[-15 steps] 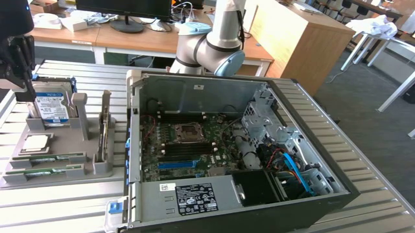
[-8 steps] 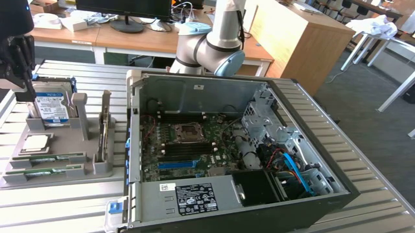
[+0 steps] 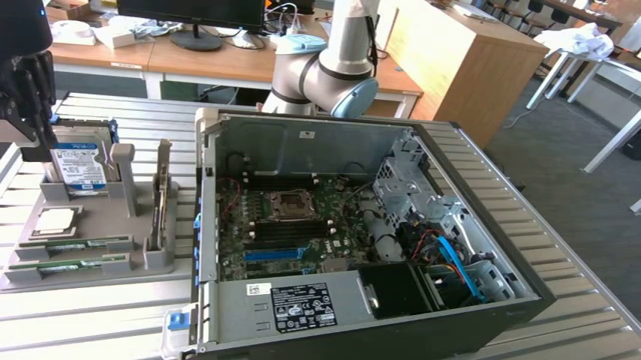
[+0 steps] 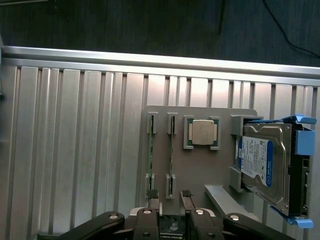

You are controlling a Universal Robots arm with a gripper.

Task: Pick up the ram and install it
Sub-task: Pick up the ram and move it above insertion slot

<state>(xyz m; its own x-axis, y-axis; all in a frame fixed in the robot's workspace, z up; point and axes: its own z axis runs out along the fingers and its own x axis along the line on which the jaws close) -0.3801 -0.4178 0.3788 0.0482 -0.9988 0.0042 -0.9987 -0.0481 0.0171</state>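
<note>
Two ram sticks, thin green boards, lie side by side in the grey holder point(image 3: 90, 217) at the exterior view's left: one ram stick point(image 3: 75, 244) and a second ram stick point(image 3: 68, 265). In the wrist view they show edge-on in their slots, one ram stick point(image 4: 151, 155) beside the other ram stick point(image 4: 170, 155). My gripper point(image 3: 35, 105) hangs dark above the holder's far end at the exterior view's left edge. In the wrist view the gripper point(image 4: 169, 195) stands open above the holder, its fingertips point(image 4: 152, 194) apart with nothing held between them.
The holder also carries a square silvery processor point(image 4: 202, 132) and a hard drive point(image 4: 265, 165) in a blue bracket. An open computer case point(image 3: 481, 225) fills the middle of the ribbed metal table point(image 3: 100, 322), with its motherboard point(image 3: 290, 225) and a blue slot strip point(image 3: 275, 253) exposed.
</note>
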